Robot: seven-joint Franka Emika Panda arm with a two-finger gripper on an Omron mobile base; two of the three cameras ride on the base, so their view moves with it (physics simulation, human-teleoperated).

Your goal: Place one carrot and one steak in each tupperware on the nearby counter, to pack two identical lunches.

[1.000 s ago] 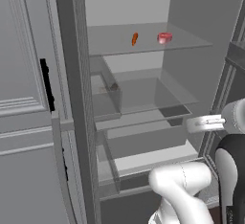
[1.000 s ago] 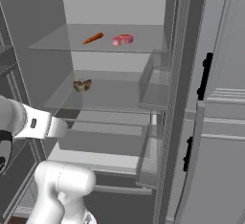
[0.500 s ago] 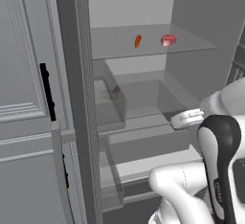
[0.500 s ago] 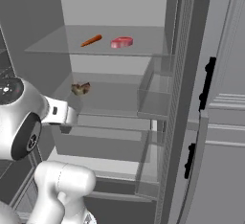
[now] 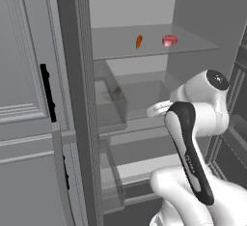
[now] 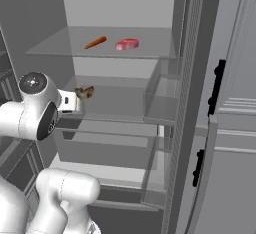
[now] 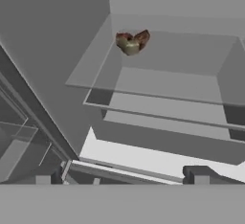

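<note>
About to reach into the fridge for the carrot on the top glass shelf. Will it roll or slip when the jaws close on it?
The carrot is a thin tapered stick lying flat on a smooth glass shelf, so a nudge would probably roll or skid it. It looks stiff and light. The pink steak lies close beside it, so a sideways push might bump that.

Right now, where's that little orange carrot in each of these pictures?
Left base view: the carrot lies on the top glass shelf, left of the pink steak.
Right base view: same shelf, carrot left of steak.
Hand view: not in it.
Shared landmark: the pink steak.
</note>
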